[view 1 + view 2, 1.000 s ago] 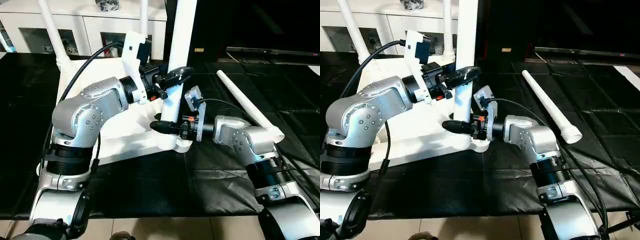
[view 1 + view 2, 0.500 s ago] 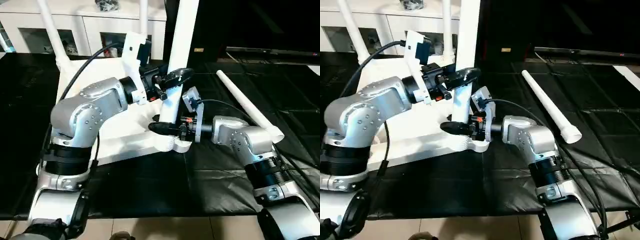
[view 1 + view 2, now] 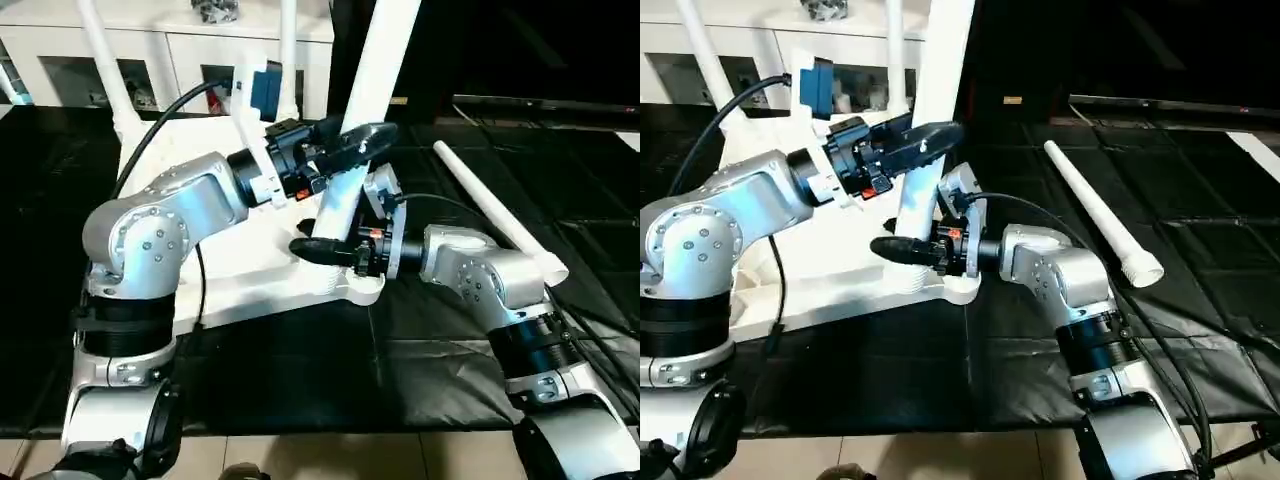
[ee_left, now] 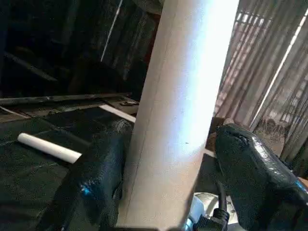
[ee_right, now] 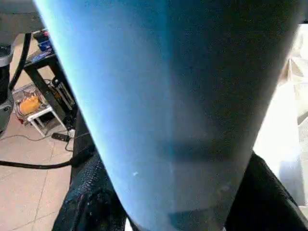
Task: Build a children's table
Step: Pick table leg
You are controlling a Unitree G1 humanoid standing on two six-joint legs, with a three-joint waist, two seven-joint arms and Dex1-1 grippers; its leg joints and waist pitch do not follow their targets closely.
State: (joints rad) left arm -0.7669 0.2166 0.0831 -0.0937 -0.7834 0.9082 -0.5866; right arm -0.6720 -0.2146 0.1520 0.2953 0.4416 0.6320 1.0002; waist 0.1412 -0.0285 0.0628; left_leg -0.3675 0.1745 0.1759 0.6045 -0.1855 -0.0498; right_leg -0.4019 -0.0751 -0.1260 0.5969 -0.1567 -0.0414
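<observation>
My right gripper [image 3: 322, 245] clasps the tilted leg [image 3: 362, 100] low at the near corner of the upturned tabletop [image 3: 250, 285]. My left gripper [image 3: 350, 140] straddles it higher, fingers [image 4: 98, 178] loose, a gap showing. A spare leg [image 3: 495, 215] lies on the black mat [image 3: 300, 370]; the cabinet [image 3: 150, 55] stands behind.

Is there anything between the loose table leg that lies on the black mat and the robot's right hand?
Yes. The right hand is at the leaning leg near the table top's corner. The loose leg lies on the mat beyond the right forearm, apart from the hand. Nothing lies on it.
</observation>
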